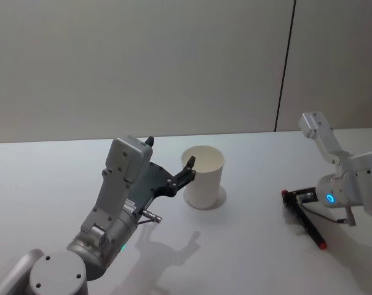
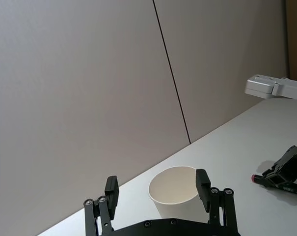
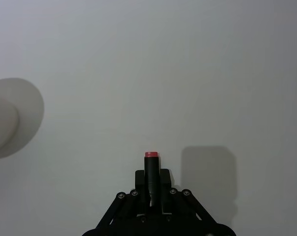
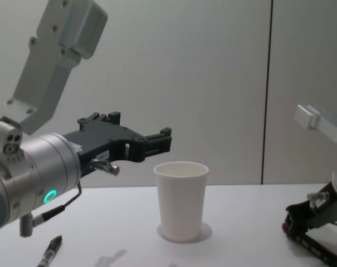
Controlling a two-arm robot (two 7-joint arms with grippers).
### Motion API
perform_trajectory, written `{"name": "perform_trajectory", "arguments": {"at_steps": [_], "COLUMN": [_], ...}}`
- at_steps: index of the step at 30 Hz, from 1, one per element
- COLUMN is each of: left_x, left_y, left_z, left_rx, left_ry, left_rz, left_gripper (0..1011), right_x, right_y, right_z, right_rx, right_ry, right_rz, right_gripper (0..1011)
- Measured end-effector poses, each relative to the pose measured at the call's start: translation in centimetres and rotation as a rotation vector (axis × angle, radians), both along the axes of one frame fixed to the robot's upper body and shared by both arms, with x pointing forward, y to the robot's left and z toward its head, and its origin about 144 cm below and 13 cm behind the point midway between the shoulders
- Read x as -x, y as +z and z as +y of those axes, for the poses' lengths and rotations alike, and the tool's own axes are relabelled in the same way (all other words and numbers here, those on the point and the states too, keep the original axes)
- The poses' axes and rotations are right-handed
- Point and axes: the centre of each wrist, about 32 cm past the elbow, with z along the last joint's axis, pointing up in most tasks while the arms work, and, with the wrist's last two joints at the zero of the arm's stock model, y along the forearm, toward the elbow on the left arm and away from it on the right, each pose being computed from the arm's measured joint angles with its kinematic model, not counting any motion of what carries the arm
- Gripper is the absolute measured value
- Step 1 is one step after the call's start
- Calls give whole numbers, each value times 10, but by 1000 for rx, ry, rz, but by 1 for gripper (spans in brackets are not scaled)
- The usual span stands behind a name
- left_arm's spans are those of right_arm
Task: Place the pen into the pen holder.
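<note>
The pen holder, a white paper cup, stands upright in the middle of the table. My left gripper is open just left of the cup at rim height, holding nothing; its fingers flank the cup in the left wrist view. Far to the right, the black pen with a red end lies low at the table. My right gripper is shut on it.
The white table ends at a grey panelled wall behind the cup. A small dark pen-like thing lies on the table under my left arm.
</note>
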Motion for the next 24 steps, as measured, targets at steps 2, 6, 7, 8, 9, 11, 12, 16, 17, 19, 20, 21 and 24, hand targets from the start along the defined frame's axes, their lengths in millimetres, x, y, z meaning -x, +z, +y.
{"name": "perform_trajectory", "arguments": {"at_steps": [2,6,7,8,9,11,12,16,17,19,20,21,24], "left_x": [0,0,0,0,0,0,0,0,0,0,0,0,0], "left_y": [0,0,0,0,0,0,0,0,0,0,0,0,0], "left_z": [0,0,0,0,0,0,0,0,0,0,0,0,0], "left_rx": [0,0,0,0,0,0,0,0,0,0,0,0,0], "left_ry": [0,0,0,0,0,0,0,0,0,0,0,0,0], "left_rz": [0,0,0,0,0,0,0,0,0,0,0,0,0], "left_gripper": [1004,1004,1004,1004,1004,1004,1004,1004,1004,1004,1004,1004,1004], "right_x": [0,2,2,3,4,5,6,8,10,12,13,13,16], "right_y": [2,4,4,5,6,7,8,10,11,13,12,13,15], "right_z": [0,-1,-1,-1,-1,-2,-2,-3,-4,-4,-4,-4,-5], "right_rx": [-3,-8,-9,-10,-14,-17,-20,-25,-28,-32,-33,-34,-39], "right_ry": [2,7,8,9,13,17,20,28,31,38,40,42,50], "right_rz": [-17,-51,-57,-64,-82,-103,-122,-161,-180,-214,-223,-235,-278], "right_gripper": [163,163,163,164,163,163,163,163,163,163,163,163,163]}}
